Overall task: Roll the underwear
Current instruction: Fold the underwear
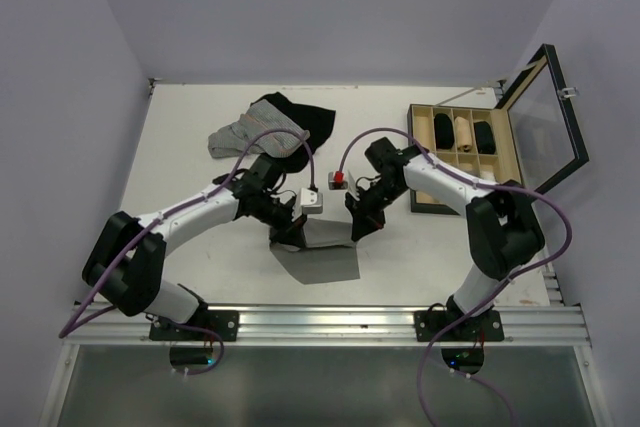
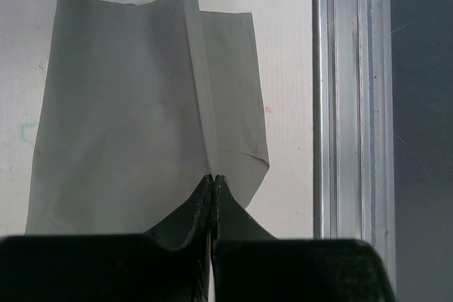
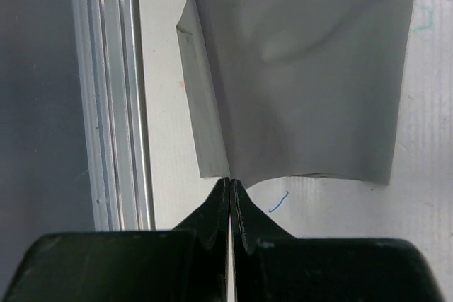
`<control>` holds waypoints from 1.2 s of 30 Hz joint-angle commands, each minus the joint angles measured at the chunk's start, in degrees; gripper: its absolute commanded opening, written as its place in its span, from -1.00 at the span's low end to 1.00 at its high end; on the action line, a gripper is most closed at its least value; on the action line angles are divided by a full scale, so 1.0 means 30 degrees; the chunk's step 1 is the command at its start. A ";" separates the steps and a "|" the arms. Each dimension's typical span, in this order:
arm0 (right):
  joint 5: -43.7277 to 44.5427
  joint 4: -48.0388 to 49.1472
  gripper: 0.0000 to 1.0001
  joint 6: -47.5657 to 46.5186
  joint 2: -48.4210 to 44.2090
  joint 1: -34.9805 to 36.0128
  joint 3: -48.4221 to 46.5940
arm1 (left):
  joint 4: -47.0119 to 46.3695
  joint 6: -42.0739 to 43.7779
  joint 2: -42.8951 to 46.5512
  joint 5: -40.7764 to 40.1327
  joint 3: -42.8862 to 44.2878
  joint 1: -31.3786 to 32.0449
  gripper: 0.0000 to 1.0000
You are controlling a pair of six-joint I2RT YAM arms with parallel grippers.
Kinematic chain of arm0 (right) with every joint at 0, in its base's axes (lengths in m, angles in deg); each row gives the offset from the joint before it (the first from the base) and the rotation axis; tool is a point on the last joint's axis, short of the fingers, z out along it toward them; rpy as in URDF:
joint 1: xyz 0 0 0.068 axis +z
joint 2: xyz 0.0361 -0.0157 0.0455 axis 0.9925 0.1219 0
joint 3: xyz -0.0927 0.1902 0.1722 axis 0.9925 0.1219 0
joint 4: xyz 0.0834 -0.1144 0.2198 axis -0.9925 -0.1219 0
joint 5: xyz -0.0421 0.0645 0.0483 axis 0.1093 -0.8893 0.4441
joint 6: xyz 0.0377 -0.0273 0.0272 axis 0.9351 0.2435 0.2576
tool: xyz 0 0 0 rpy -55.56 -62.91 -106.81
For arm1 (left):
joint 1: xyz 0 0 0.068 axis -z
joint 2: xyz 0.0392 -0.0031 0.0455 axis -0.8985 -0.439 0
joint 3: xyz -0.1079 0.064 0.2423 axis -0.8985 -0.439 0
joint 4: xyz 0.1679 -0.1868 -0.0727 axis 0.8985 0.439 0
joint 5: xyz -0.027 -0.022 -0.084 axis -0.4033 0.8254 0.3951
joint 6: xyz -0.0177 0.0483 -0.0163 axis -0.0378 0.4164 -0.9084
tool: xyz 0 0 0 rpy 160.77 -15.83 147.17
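Overhead view of a white tabletop [image 1: 180, 147] with two robot arms reaching in from the near edge, their tips meeting just short of the middle. The underwear [image 1: 320, 262], a plain grey cloth, sits at about 6 o'clock on the tabletop, close to the metal rail [image 1: 330, 319] along the near edge.

The left tool [image 1: 295, 235] is clamped on the underwear at its 9 o'clock end, fingers pressed together with cloth pinched between them. The right tool [image 1: 356, 229] is clamped the same way at the 3 o'clock end. Both wrist views show a narrow ridge of cloth drawn taut in a straight line from one tool to the other. The wider part spreads away from the rail and a narrower flap falls toward it. The cloth is not lifted clear of the tabletop.

A pile [image 1: 265, 127] of striped and black garments lies at 11 o'clock. An open wooden box [image 1: 452, 107] with small rolls in its compartments stands at 3 o'clock.

No rolled part shows on the underwear. The task looks to be at an early stage: the cloth is gripped and creased, and the rolling itself appears left to do
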 commanded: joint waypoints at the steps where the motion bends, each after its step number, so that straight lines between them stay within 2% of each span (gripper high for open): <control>1: 0.0660 0.0101 -1.00 -0.0563 -0.1003 0.0084 0.0580 | 0.0312 0.0225 0.0311 -0.0481 -0.0185 0.0360 -1.00; 12: 0.0865 0.0159 -1.00 -0.1150 -0.1618 0.0934 0.2249 | 0.0457 0.0429 -0.0188 -0.1039 -0.0127 0.1212 -1.00; 23: 0.0865 -0.0307 -1.00 -0.1823 -0.1442 0.1022 0.2456 | 0.0780 0.0927 -0.0306 -0.1244 -0.0127 0.1884 -1.00; 25: 0.0691 -0.0687 -0.95 -0.2289 -0.1471 0.1051 0.2456 | 0.0897 0.1103 -0.0218 -0.1186 -0.0127 0.2118 -0.71; 26: 0.0661 -0.0892 -0.88 -0.2495 -0.1530 0.1081 0.2456 | 0.1130 0.1452 -0.0160 -0.0954 -0.0127 0.2178 -0.62; 27: 0.0515 -0.1243 -0.77 -0.2672 -0.1617 0.1081 0.2456 | 0.1219 0.1600 0.0044 -0.0864 -0.0156 0.2236 -0.49; 28: 0.0369 -0.1710 -0.57 -0.3166 -0.1821 0.1081 0.2456 | 0.1481 0.1950 0.0510 -0.0312 -0.0243 0.2266 -0.24; 29: 0.0367 -0.1715 -0.57 -0.3171 -0.1823 0.1081 0.2456 | 0.1484 0.2041 0.0515 -0.0307 -0.0244 0.2266 -0.24; 30: 0.0338 -0.1947 -0.48 -0.3200 -0.1852 0.1052 0.2427 | 0.1600 0.2157 0.0892 -0.0191 -0.0215 0.2266 -0.15; 33: 0.0309 -0.1774 -0.46 -0.2558 -0.2233 0.1081 0.2368 | 0.1719 0.2130 0.1770 -0.0305 0.0018 0.2237 -0.12; 36: -0.0159 -0.1483 -0.45 -0.1797 -0.2409 0.1081 0.2280 | 0.1133 0.1516 0.2301 -0.0483 0.0458 0.0865 -0.10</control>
